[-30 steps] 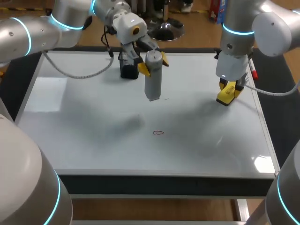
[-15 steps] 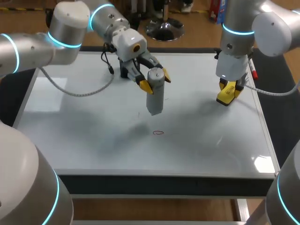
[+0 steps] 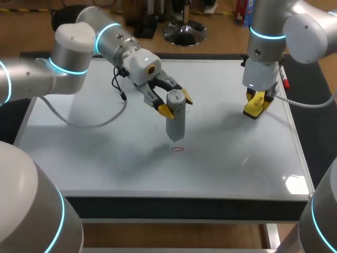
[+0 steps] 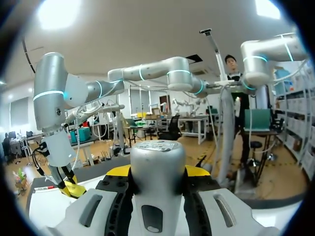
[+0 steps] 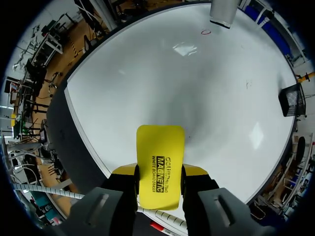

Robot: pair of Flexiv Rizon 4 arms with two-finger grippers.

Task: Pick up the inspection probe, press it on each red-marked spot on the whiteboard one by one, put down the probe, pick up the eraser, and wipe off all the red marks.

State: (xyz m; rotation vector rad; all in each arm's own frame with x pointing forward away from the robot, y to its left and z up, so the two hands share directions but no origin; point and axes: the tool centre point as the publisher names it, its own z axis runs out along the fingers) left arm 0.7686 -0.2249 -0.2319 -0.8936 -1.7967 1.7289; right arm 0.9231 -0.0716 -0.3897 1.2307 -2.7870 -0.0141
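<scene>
The grey cylindrical probe point(image 3: 175, 120) hangs upright over the whiteboard point(image 3: 95, 158), and my left gripper point(image 3: 177, 104) is shut on its upper part. Its lower end hovers just behind a small red oval mark point(image 3: 178, 149). In the left wrist view the probe point(image 4: 157, 169) fills the gap between the yellow-tipped fingers point(image 4: 118, 171). My right gripper point(image 3: 257, 100) is shut on the yellow eraser point(image 3: 255, 107), held just above the board at the back right. The right wrist view shows the eraser point(image 5: 160, 164) between its fingers, with the probe point(image 5: 224, 11) and the red mark point(image 5: 205, 32) far ahead.
A red marker pen point(image 3: 285, 79) lies along the board's right edge. A black mesh holder point(image 5: 291, 98) stands at the board's back, hidden behind my left arm in the head view. A tiny dark speck point(image 3: 156, 127) is left of the probe.
My left arm has carried the probe forward and down from the back of the board to just above the red mark. The right arm and eraser have stayed still.
</scene>
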